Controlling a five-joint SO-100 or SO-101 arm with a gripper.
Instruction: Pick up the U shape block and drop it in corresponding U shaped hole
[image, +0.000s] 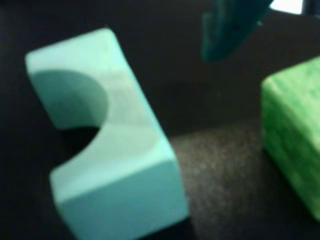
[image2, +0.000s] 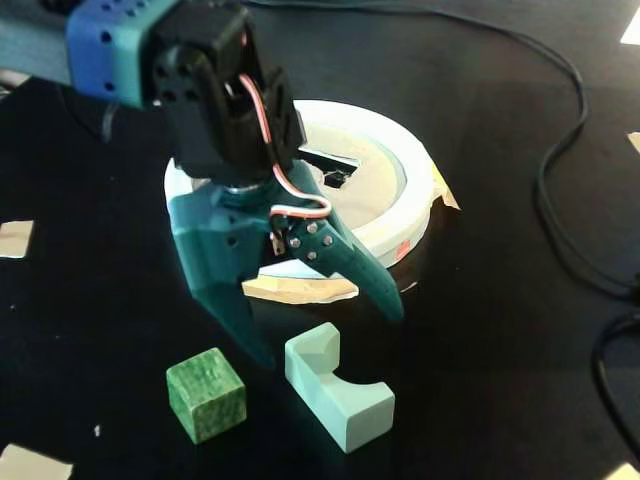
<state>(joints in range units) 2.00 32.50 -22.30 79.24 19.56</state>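
My tool hangs just above the black worktop with its two teal fingers spread apart and nothing between them. In the fixed view one fingertip points down between the two blocks and the other reaches out to the right, above the far side of the U shape block. That pale mint block lies flat on the worktop near the front of the scene, right of centre, its rounded notch facing right. Just to its left, apart from it, sits the darker mottled green cube.

In the wrist view the U shape block fills the left half, notch toward the left, and the green cube shows at the right edge, with one of my fingers coming in from the top.

Farther back, behind my tool, lies the tan disc in its white ring. The U shaped hole is only partly visible there; my arm covers the rest.
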